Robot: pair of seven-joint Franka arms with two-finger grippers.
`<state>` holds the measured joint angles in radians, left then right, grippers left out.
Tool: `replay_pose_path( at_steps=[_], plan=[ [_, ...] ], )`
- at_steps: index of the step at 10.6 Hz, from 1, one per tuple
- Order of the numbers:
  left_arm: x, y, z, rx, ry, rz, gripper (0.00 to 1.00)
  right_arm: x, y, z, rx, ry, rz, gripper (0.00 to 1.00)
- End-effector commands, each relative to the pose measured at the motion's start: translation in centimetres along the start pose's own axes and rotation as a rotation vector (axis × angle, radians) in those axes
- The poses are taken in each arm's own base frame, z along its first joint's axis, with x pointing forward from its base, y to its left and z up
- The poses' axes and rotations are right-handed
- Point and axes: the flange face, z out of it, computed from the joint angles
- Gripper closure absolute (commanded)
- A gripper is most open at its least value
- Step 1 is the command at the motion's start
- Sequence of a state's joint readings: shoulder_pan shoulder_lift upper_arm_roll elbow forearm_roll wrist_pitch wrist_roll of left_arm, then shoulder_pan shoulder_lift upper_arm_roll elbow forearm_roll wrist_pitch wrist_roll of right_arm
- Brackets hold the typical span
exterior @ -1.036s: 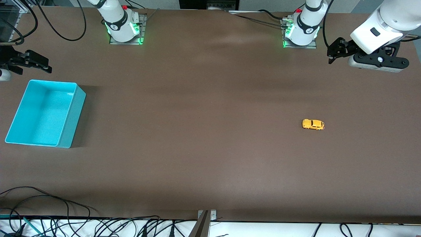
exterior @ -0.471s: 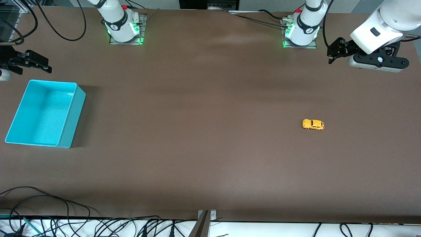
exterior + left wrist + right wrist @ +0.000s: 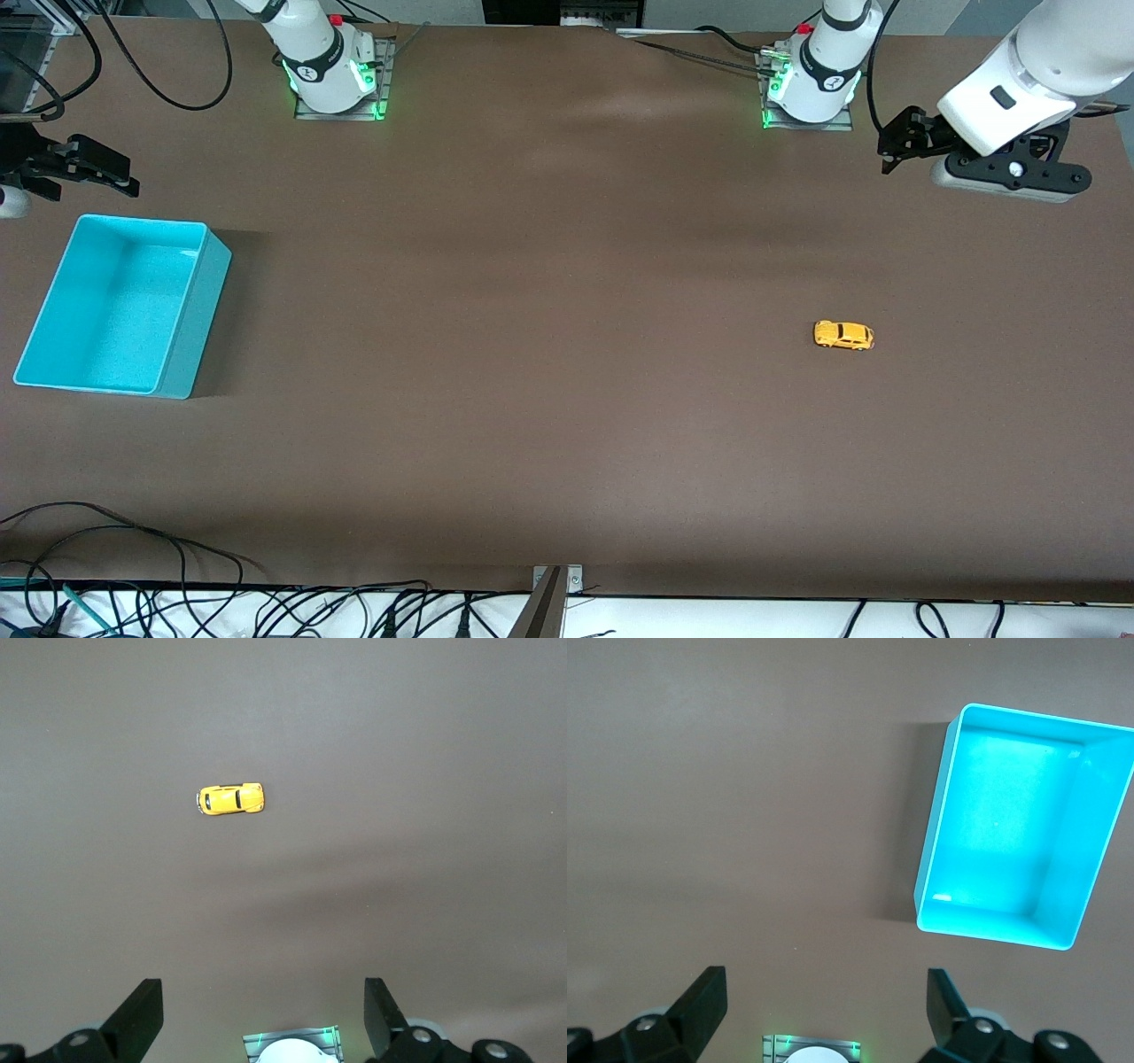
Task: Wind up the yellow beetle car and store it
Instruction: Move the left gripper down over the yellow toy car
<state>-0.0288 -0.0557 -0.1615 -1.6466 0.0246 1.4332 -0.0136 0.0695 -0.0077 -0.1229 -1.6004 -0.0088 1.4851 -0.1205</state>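
Observation:
The yellow beetle car (image 3: 843, 335) stands alone on the brown table toward the left arm's end; it also shows in the left wrist view (image 3: 230, 799). My left gripper (image 3: 895, 142) is open and empty, up in the air over the table near the left arm's base, well apart from the car; its fingertips (image 3: 142, 1014) frame bare table. My right gripper (image 3: 84, 168) is open and empty, held over the table beside the empty turquoise bin (image 3: 204, 292), which also shows in the right wrist view (image 3: 939, 850).
The two arm bases (image 3: 335, 75) stand with green lights along the table's edge farthest from the front camera. Loose cables (image 3: 177, 602) lie along the edge nearest it.
The left arm's wrist has shifted slightly toward the table's middle and a little lower in the view. The car, the bin and the right arm have not moved.

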Motion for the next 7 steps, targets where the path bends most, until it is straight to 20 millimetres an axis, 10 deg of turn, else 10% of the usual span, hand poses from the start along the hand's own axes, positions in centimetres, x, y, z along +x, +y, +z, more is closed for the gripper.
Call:
replay_pose_path(
  at_steps=[1, 7],
  plan=[
    [0.8, -0.1, 0.5, 0.016, -0.026, 0.006, 0.0, 0.1, 0.1, -0.4, 0.009, -0.008, 0.005, 0.0],
    [3.0, -5.7, 3.9, -0.024, -0.081, 0.461, 0.0, 0.1, 0.1, -0.4, 0.015, -0.004, -0.002, 0.0]
  ],
)
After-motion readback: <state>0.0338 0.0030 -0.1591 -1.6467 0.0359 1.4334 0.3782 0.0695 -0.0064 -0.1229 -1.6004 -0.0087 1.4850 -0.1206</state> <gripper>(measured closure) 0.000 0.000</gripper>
